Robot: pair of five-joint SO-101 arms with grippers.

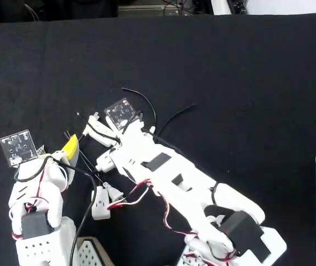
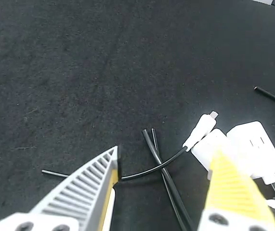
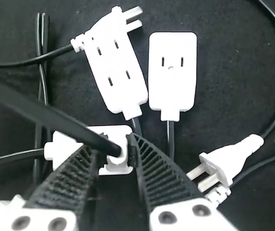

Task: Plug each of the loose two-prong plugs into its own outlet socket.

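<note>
While left claw (image 2: 166, 161) hangs open above black surface (image 2: 79, 57), right claw (image 3: 112, 148) pinches white plug (image 3: 64, 145); outlet socket (image 3: 172, 67) near, second plug (image 3: 224, 166) loose beside.

Left tool (image 2: 166, 154) spread wide, right tool (image 3: 113, 147) clamped (arm stretched forward)
</note>
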